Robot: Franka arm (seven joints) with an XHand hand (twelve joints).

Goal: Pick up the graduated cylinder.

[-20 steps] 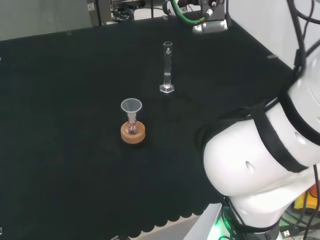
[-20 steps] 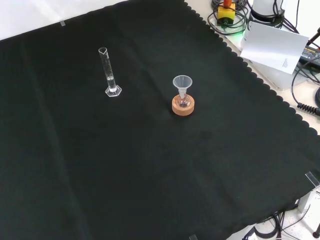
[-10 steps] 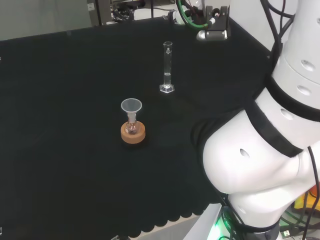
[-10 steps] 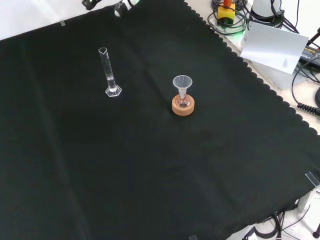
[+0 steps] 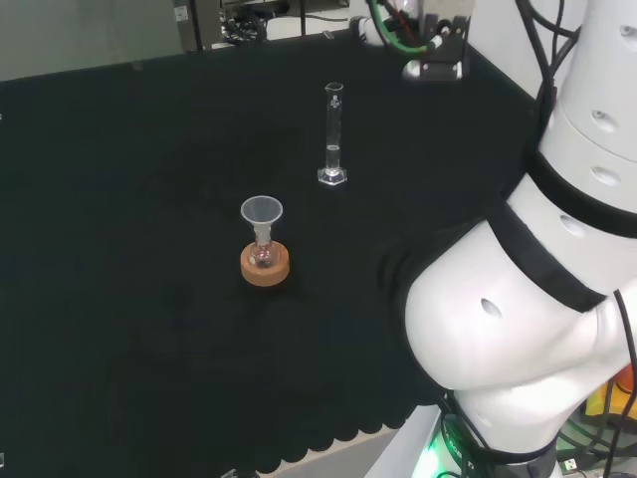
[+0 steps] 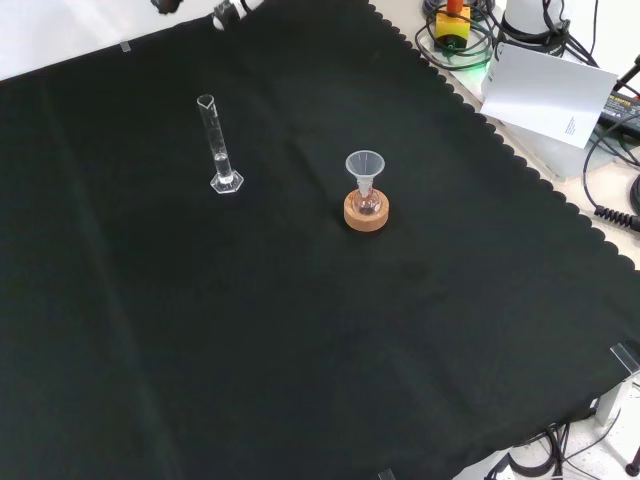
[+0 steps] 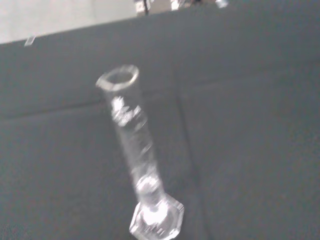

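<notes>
A clear graduated cylinder stands upright on its hexagonal foot on the black cloth, with a little clear liquid near the bottom. In the front view the cylinder is left of centre. In the wrist view the cylinder is close and leaning in the picture, with nothing touching it. Parts of my hand show at the top edge of the front view, well beyond the cylinder. In the head view the hand's end with green cables hangs to the right of and beyond the cylinder, apart from it.
A small flask with a clear funnel sits in a cork ring nearer than the cylinder; the funnel is to its right in the front view. A white sheet and cables lie beyond the cloth's scalloped edge.
The arm's links have swung up at the right of the head view, and the hand's end has shifted slightly right. Bits of the hand have come in at the front view's top edge. The cylinder has not moved.
</notes>
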